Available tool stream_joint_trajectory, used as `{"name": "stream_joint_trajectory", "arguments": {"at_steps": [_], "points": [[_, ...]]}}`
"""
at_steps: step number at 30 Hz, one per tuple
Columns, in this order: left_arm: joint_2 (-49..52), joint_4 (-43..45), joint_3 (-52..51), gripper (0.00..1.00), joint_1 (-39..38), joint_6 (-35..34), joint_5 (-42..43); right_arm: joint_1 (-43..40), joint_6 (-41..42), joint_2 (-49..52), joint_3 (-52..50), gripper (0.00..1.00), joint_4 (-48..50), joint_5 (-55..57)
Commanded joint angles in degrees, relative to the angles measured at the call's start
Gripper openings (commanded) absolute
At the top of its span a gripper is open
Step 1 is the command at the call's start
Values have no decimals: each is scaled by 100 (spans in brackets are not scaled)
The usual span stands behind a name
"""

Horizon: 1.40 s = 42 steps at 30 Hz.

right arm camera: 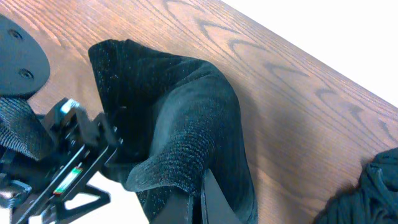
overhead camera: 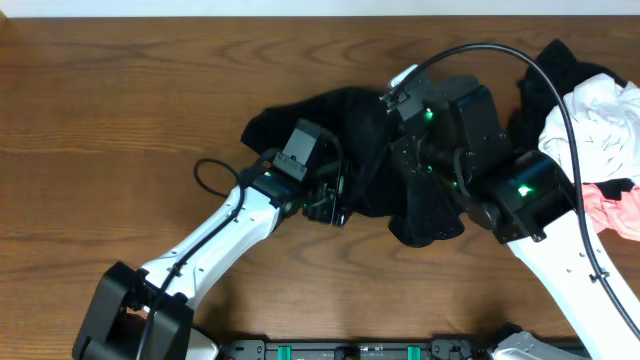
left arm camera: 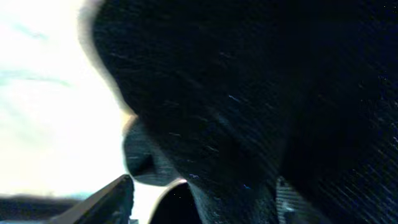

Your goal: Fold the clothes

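From above: the black garment (overhead camera: pixel 340 120) is bunched up mid-table (overhead camera: pixel 120 100), and both arms are right on it. The right gripper (overhead camera: pixel 402 98) sits at the far side of the heap, and the left gripper (overhead camera: pixel 325 200) is tucked against the near-left edge of the cloth. Off to the right gripper's right is the waiting pile: a second black piece (overhead camera: pixel 545 80), a white one (overhead camera: pixel 600 130) and a coral-pink one (overhead camera: pixel 610 205). My guess is they're parked well apart so only one item gets worked on at a time.

Left wrist cam: basically a wall of black fabric, blurry and jammed right up to the lens. There's a dark wedge (left arm camera: pixel 102 204) bottom-left that's probably one finger. I honestly can't tell how wide the left gripper is or whether it's got any cloth.

Right wrist cam: much clearer. The right gripper is clamped tight on a fold, and the cloth rises just ahead of it like a tent, with the left gripper further off on the left. I reckon it's lifted so an edge hangs free for the other arm to find. Nothing looks folded yet, so the job seems early on.
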Motion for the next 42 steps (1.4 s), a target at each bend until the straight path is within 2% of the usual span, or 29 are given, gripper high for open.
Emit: {"name": "stream_joint_trajectory", "arguments": {"at_steps": [1, 6, 10, 12, 15, 17, 18, 20, 22, 26, 31, 34, 41, 42], "points": [[-11, -616, -7, 77, 72, 343, 114, 90, 66, -26, 59, 1, 48, 37], [-22, -1495, -7, 81, 442, 1445, -605, 90, 66, -26, 59, 1, 48, 37], [-20, -1659, -7, 92, 531, 2199, -1182, 90, 68, -26, 59, 1, 44, 35], [-20, -1622, -7, 96, 476, 2059, -1143, 90, 68, -26, 59, 1, 44, 35], [-20, -1620, -7, 94, 321, 1276, -1147, 90, 68, -26, 59, 1, 48, 35], [-22, -1600, -7, 86, 284, 1182, -1145, 90, 66, -26, 59, 2, 50, 37], [-24, -1508, -7, 83, 286, 1574, -1200, 90, 66, -26, 59, 2, 50, 37], [-22, -1226, -7, 81, 286, 2979, -1606, 90, 68, -26, 59, 2, 46, 35], [-26, -1054, -2, 84, 286, 4535, -1781, 90, 68, -26, 59, 2, 48, 37], [-63, -1134, 7, 92, 275, 6704, -1784, 90, 63, -26, 59, 2, 50, 37], [-299, -1436, 7, 81, 275, 7989, -2205, 90, 70, -24, 59, 1, 52, 37], [-581, -1386, 7, 70, 262, 9132, -2284, 90, 70, -24, 59, 1, 55, 37], [-1152, -898, 4, 72, -13, 11278, -2385, 90, 68, -24, 59, 1, 76, 142], [-1150, -896, 4, 81, -96, 11624, -2389, 90, 68, -24, 59, 1, 92, 225]]}}
